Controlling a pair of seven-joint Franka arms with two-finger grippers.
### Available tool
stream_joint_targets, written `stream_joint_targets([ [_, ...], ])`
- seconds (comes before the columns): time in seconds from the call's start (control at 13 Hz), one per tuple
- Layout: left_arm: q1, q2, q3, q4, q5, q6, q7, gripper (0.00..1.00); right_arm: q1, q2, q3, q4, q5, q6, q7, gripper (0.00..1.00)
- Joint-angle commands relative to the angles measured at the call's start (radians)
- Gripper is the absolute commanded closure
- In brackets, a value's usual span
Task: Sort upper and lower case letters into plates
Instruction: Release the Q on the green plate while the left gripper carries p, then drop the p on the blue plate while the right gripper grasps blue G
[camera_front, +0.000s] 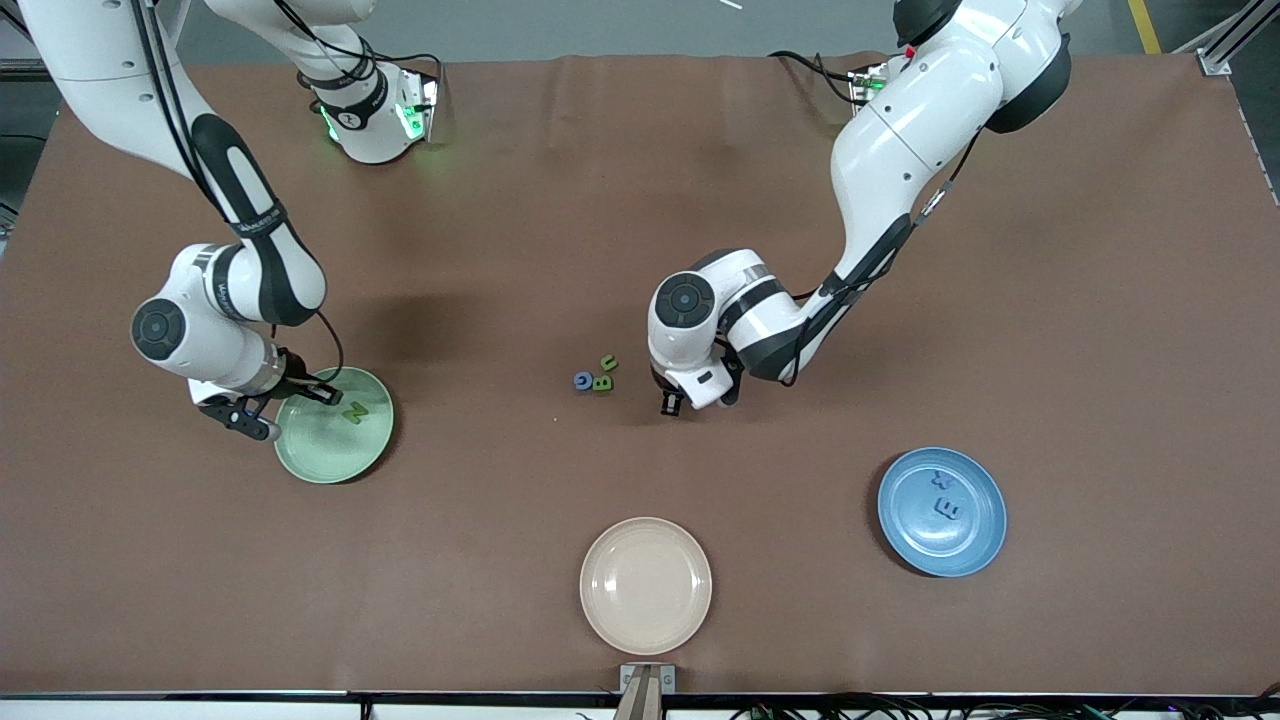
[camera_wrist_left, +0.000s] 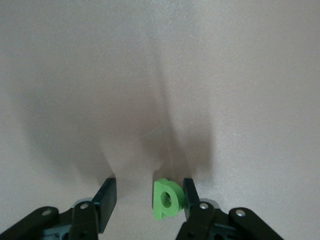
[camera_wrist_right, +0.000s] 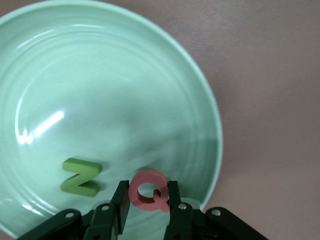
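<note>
The right gripper is pinching a pinkish-red Q between its fingers, hanging low over the mint green plate, presumably to drop it beside the green N already lying flat there as a capital. The left gripper is sitting low over the bare brown worktop with its fingers parted, a bright green lowercase letter lying flat beside one finger, not clamped by both; it looks like a p or d, chunky with a round hole. Three more small letters, blue and green, are clustered on the worktop just beside that gripper. The blue plate is holding two blue letters. The cream plate is sitting nearest the front camera.
</note>
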Motion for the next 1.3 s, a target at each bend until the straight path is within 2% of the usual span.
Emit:
stream_joint_targets([
  [0.0,-0.021,0.007,0.015,0.013,-0.003,0.013,0.04,0.77,-0.023,-0.038,0.025,-0.039,0.009,0.012,-0.023,0.98],
  [0.08,-0.022,0.005,0.015,0.013,-0.003,0.013,0.061,0.91,-0.021,-0.037,0.025,-0.038,0.011,0.012,-0.023,0.98],
  [0.15,-0.021,-0.001,0.015,0.013,-0.003,0.013,0.087,1.0,-0.021,-0.035,0.025,-0.036,0.015,0.013,-0.021,0.98],
  [0.38,0.031,-0.045,0.015,0.013,0.006,0.006,0.197,1.0,-0.017,-0.032,0.028,-0.028,0.023,0.027,-0.023,0.96],
  [0.46,0.068,-0.079,0.012,0.009,0.005,-0.01,0.255,1.0,-0.014,-0.024,0.028,-0.028,0.022,0.036,-0.023,0.88],
  [0.54,0.095,-0.099,0.007,0.01,0.005,-0.04,0.311,1.0,-0.013,-0.017,0.028,-0.022,0.022,0.036,-0.023,0.65],
  [0.61,0.121,-0.121,0.005,0.012,0.001,-0.062,0.383,1.0,-0.012,-0.017,0.028,-0.019,0.023,0.036,-0.021,0.19],
  [0.69,0.157,-0.145,0.004,0.012,-0.011,-0.068,0.452,1.0,-0.01,-0.017,0.029,-0.015,0.022,0.033,-0.018,0.0],
  [0.92,0.299,-0.164,-0.007,0.007,-0.011,-0.111,0.701,1.0,0.031,-0.021,0.031,0.033,0.023,-0.039,0.021,0.0],
  [1.07,0.4,-0.159,-0.005,-0.004,-0.003,-0.113,0.889,1.0,0.11,-0.024,0.031,0.097,0.023,-0.134,0.186,0.0],
  [1.23,0.497,-0.15,-0.004,-0.025,0.0,-0.113,1.113,0.99,0.207,-0.023,0.03,0.136,0.023,-0.14,0.38,0.0],
])
